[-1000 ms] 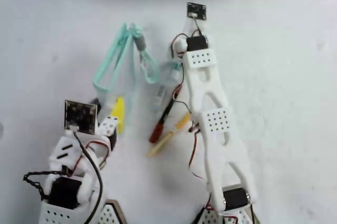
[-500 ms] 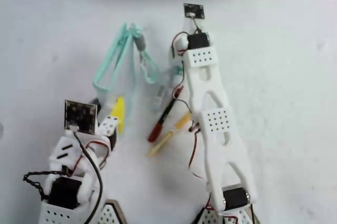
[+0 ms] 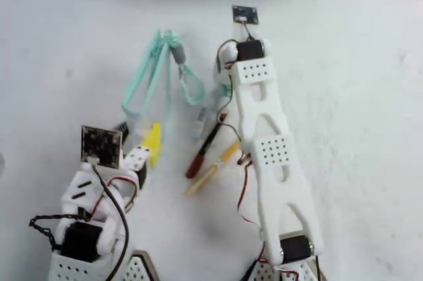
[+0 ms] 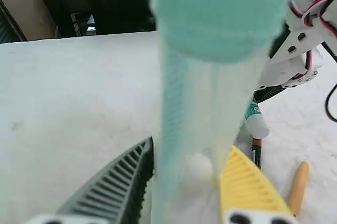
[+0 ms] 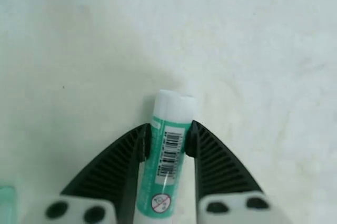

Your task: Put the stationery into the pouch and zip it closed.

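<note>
Pouch: the see-through pouch (image 3: 151, 76) with teal edging lies on the white table (image 3: 344, 96), ahead of the left arm and just beside the right arm.
Pouch handling: it looks light, soft and floppy, and likely to sag or fold. The stiffer teal edge looks like the best place to hold it.
Left gripper: the left gripper (image 4: 189, 151) is clamped on the pouch's see-through body, with the grey jaw on one side and the yellow jaw on the other.
Glue stick: the teal-and-white glue stick (image 5: 172, 107) sits between the right gripper's jaws, its white cap pointing away from the wrist.
Glue stick handling: it looks rigid, light and smooth-sided. A round barrel may roll or slip, so a mid-barrel hold like this one seems sound.
Right gripper: the right gripper (image 5: 167, 129) is closed on the barrel, both black jaws touching it.
Pens: a red-and-black pen (image 3: 203, 151) and a yellow-orange pen (image 3: 210, 174) lie loose on the table between the arms. They look thin, stiff and prone to rolling.
Hidden: the right arm (image 3: 264, 122) covers its own claw from above. Where the pouch's mouth and zip pull are, and whether the glue stick rests on the table, cannot be made out.
</note>
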{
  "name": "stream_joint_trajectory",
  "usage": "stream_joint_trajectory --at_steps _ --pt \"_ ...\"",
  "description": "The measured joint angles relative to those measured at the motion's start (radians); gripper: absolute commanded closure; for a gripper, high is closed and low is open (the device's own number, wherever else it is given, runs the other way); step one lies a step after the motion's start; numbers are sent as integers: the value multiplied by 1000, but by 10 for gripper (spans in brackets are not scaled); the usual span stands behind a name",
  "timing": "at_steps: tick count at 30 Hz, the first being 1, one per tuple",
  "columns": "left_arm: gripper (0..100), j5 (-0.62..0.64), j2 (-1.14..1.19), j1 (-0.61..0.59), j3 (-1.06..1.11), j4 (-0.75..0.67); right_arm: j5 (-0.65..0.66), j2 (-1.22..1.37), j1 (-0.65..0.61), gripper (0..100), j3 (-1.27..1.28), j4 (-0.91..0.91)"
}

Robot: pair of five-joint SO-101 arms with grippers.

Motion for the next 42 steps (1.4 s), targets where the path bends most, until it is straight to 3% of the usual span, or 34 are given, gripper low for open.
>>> stream_joint_trajectory --at_steps 16,21,36,42 --pt "779 0 11 41 0 2 9 -144 41 982 0 9" --pt "779 0 11 41 0 2 26 -262 46 982 120 9" --pt "779 -34 11 48 0 2 124 -999 34 982 760 11" --pt "779 -35 11 48 0 2 150 -1301 -44 982 921 2"
